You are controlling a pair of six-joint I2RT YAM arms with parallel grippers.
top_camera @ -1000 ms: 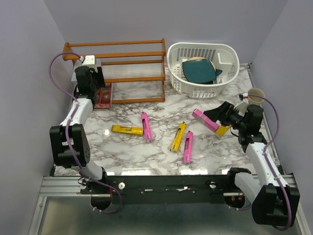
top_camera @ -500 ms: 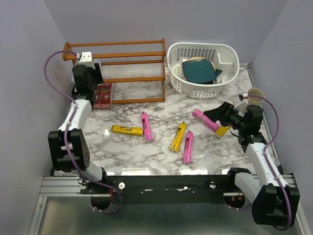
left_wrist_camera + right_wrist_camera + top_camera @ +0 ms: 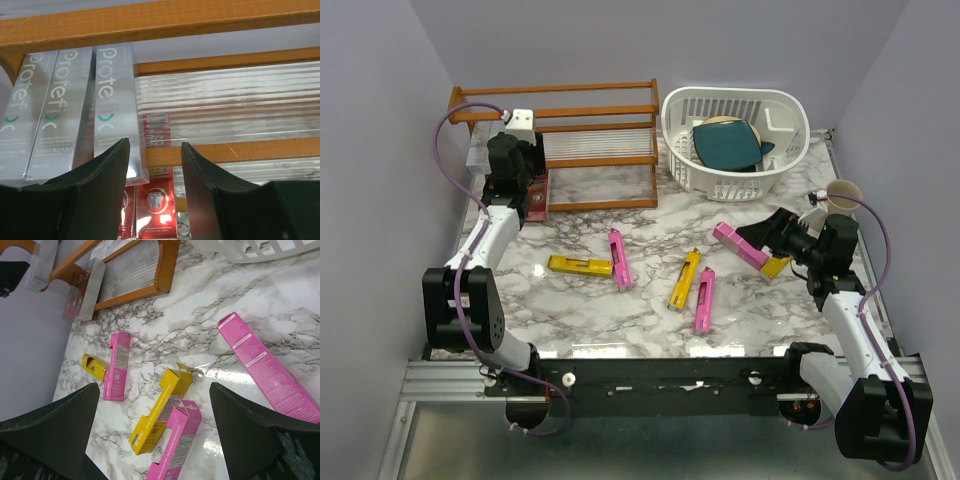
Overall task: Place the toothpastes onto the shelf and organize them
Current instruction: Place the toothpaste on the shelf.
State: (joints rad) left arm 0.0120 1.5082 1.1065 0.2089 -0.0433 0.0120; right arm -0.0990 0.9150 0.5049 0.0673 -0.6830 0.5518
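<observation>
Marble desk (image 3: 620, 320): three pink cartons (image 3: 619, 258) and three yellow cartons (image 3: 683, 279) loose, long axes mixed. Shelf (image 3: 150, 22) slat tier: three silver cartons (image 3: 116, 100) side by side, lengthwise front-to-back. Left hand (image 3: 155, 145) released, empty. Right hand (image 3: 152, 390) spread wide, empty.

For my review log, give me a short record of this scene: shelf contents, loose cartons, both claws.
shelf slat tier: three silver-grey toothpaste cartons side by side, left end
under that tier: red toothpaste cartons
marble table: three pink toothpaste cartons and three yellow toothpaste cartons, loose
left claw: open, empty, at the shelf
right claw: open, empty, above the table
</observation>
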